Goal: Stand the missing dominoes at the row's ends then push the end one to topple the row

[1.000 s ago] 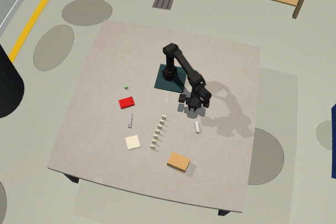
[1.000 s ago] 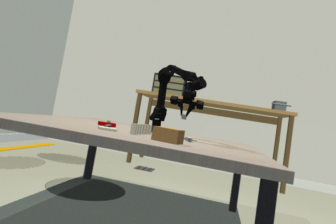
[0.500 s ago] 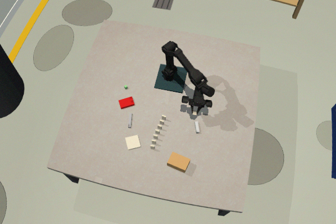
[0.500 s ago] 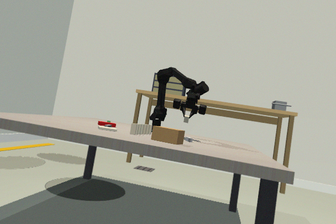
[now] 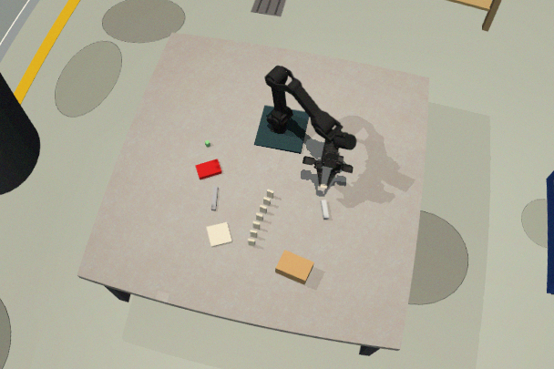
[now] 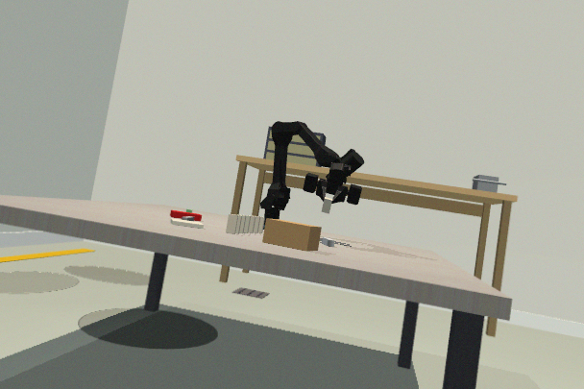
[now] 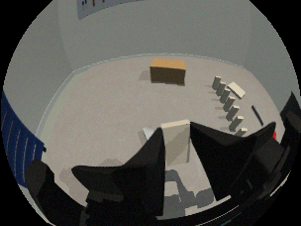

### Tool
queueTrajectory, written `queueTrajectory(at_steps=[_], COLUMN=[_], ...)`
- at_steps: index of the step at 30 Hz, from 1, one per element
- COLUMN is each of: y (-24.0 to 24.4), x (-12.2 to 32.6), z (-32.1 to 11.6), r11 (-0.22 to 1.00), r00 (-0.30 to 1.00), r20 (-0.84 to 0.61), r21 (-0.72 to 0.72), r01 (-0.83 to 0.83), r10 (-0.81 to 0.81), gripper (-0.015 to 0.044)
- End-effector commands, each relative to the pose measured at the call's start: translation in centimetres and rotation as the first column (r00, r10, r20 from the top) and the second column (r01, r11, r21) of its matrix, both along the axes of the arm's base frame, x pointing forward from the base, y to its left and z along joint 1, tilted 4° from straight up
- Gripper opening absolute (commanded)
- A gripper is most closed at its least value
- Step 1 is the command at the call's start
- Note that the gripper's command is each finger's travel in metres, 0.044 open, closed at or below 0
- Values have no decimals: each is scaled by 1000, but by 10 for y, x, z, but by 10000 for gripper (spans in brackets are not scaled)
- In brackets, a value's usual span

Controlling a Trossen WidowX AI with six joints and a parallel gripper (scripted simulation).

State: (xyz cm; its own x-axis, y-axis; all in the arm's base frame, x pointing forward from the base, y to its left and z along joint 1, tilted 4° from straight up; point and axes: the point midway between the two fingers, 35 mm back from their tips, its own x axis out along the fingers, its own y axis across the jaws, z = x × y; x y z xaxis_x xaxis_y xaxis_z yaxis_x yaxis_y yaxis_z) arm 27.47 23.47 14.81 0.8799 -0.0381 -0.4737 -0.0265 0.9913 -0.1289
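Top: high, steep; exterior: low, tableside; wrist: close, outward; all share tabletop [image 5: 182, 104] [image 6: 384, 268] [image 7: 109, 109].

matt speckled tabletop [image 5: 355, 245] [image 6: 375, 265] [image 7: 114, 109] | smooth matt orange block [image 5: 294, 265] [image 6: 291, 234] [image 7: 167, 73]

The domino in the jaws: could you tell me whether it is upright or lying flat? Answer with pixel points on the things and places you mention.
Roughly upright, slightly tilted: the exterior view shows the domino [image 5: 323, 187] [image 6: 327, 205] [image 7: 175, 143] hanging long-side down.

Pinkish-grey tbl. [image 5: 182, 104] [image 6: 375, 265] [image 7: 114, 104] w/ dk. metal legs [image 5: 368, 349] [image 6: 463, 350]; seven cream upright dominoes [image 5: 260, 217] [image 6: 245, 224] [image 7: 229, 103], orange-brown block [image 5: 294, 266] [image 6: 291, 234] [image 7: 167, 71] etc. carried on top.
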Motion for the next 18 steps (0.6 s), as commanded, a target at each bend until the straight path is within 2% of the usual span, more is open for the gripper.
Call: queueTrajectory(at_steps=[1, 18], y=[-2, -20], x=[-5, -38], z=[2, 8], r11=[1000, 997], r00=[998, 943], r20=[64, 324], r21=[-4, 35], r01=[3, 68], r10=[-2, -76], gripper=[107, 107])
